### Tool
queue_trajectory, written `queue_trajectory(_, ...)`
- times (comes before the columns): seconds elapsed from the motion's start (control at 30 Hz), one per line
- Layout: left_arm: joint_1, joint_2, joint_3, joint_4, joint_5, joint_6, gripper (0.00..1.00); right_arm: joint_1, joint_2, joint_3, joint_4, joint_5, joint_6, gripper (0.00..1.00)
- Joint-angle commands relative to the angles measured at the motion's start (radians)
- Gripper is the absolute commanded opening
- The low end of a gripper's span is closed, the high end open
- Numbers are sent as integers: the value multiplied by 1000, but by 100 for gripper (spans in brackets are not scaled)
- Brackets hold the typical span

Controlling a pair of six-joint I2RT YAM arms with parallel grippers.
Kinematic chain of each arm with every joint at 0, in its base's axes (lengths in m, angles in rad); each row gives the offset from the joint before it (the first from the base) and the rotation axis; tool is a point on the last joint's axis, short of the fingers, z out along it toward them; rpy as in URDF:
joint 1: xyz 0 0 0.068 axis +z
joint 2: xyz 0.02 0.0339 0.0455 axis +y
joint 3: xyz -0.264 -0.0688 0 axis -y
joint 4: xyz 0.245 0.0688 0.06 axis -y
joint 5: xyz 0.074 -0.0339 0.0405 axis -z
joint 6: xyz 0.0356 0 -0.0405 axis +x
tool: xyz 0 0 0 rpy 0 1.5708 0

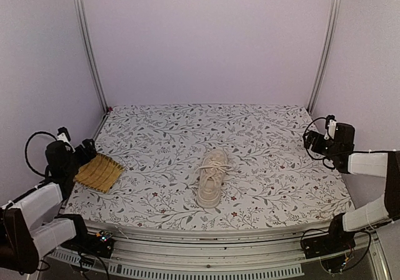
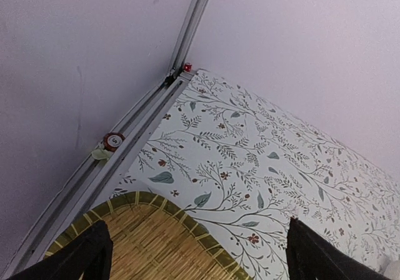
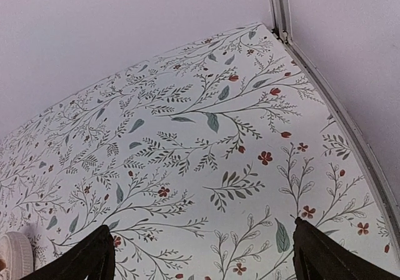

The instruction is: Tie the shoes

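The left claw (image 1: 86, 147) hangs over the left edge of the table (image 1: 269, 186), its fingers spread wide with nothing between them. In the left wrist view the two dark fingertips (image 2: 94, 249) frame the curved rim of a yellow woven mat (image 2: 150, 242), which lies flat just below the claw, near the table's left rail.

The right claw (image 1: 310, 139) hovers over the table's right edge, also gaping apart and empty. Its wrist view shows only flowered tablecloth between the fingertips (image 3: 312, 249).

Well away from both claws, about midway between them, the shoe (image 1: 211, 177) sits upright on its sole on the table, nearer the front edge than the back wall. Its long axis runs front to back, leaning slightly to the right at the far end. The rounded toe points toward the arms and the heel opening toward the back wall. The pale laces (image 1: 217, 165) cross the upper; whether they are knotted cannot be told. A sliver of the sole shows at the lower left of the right wrist view (image 3: 12, 252).
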Motion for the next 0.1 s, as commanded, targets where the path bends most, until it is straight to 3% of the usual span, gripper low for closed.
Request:
queue_trajectory(0.0,5,32,-77,197,-44,148,97,-2,-30,-65,188,125,-62,99)
queue_trajectory(0.07,5,77,-85,239,-80,135,97,-2,-17,-87,234,160,-84,99)
